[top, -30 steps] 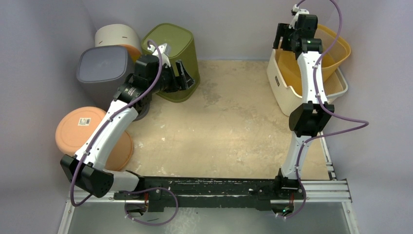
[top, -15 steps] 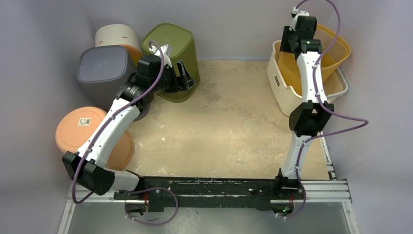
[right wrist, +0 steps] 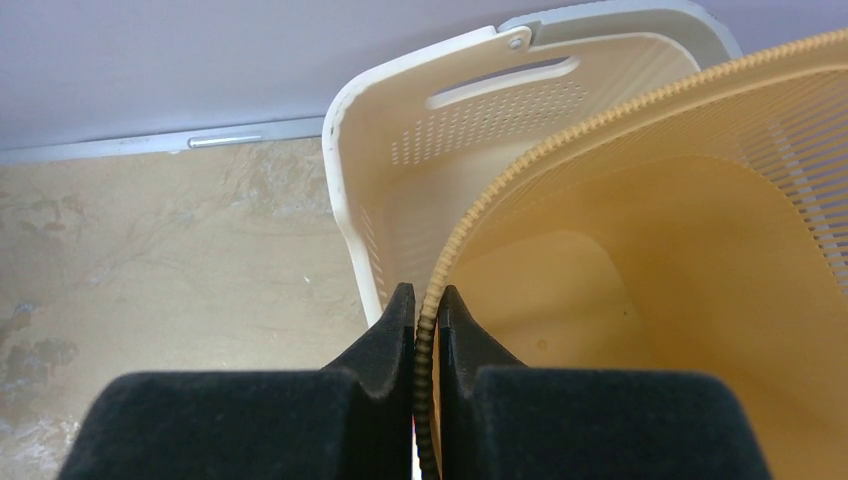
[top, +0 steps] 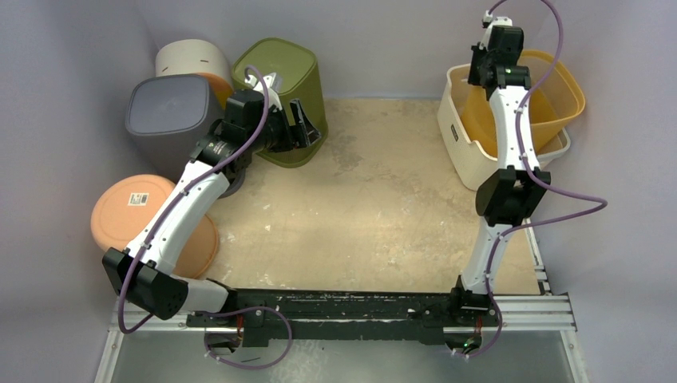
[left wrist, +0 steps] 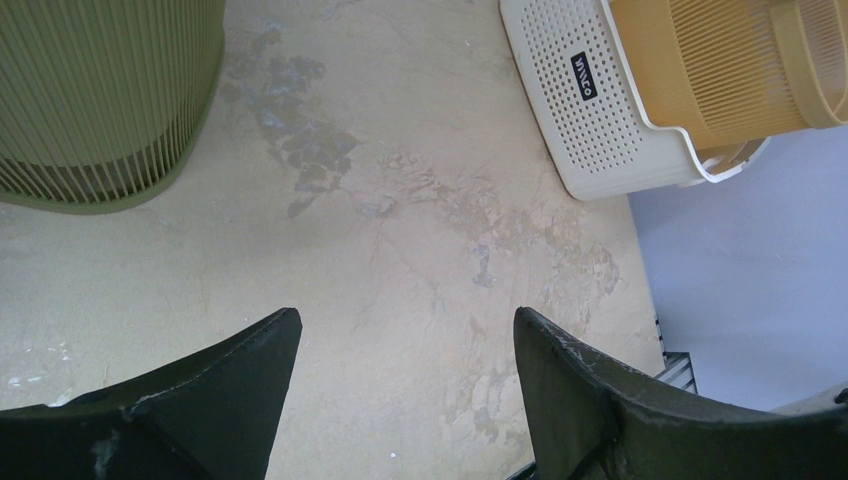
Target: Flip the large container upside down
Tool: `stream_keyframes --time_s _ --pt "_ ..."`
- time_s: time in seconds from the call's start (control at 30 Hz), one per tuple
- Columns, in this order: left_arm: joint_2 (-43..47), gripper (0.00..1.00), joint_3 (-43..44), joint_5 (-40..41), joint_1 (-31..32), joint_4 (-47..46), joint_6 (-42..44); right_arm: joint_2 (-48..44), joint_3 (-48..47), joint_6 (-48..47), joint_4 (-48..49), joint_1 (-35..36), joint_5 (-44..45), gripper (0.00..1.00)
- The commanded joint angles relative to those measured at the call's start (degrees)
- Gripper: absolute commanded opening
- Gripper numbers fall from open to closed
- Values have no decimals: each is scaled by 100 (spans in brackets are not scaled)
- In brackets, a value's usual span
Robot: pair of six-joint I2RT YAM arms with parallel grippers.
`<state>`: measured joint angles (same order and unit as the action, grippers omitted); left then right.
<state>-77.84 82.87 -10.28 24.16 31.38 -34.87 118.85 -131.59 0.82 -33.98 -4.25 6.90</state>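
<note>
Right tool (right wrist: 425, 302) newly clamped on yellow basket (right wrist: 650, 280) rim, pinch visible only in wrist view, left tool (left wrist: 405, 320) spread open

Your left arm (top: 177, 209) and right arm (top: 508, 120) wear white shells between black joints. A purple cable (top: 602, 203) loops along each. Your fingers (left wrist: 610, 400) are matte black wedges.

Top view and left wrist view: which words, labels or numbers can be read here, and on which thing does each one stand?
Black label on the white basket: white letters, too blurred to read.
White sticker on the orange tub: print too small to read.
Nothing else carries text.
</note>
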Motion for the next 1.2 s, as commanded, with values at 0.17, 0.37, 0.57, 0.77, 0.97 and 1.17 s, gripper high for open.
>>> stream_keyframes --time_s 0.17,0.37,0.57,0.77,0.97,1.17 --pt "49 75 268 -184 25 -120 126 -903 -577 164 324 21 -110 0" --pt "106 75 190 -255 21 -82 181 -1626 -416 188 683 21 -351 0" --pt "191 75 146 -277 19 -80 188 -2267 -120 376 1257 21 -575 0" --pt "322 76 5 -323 22 -112 165 -2671 -118 511 1580 21 -827 0" --pt "431 76 144 -297 25 -35 131 -3168 78 994 2096 21 -1642 0" --pt "629 75 582 -2 24 -80 -108 -3287 389 2037 2500 34 -3035 0"
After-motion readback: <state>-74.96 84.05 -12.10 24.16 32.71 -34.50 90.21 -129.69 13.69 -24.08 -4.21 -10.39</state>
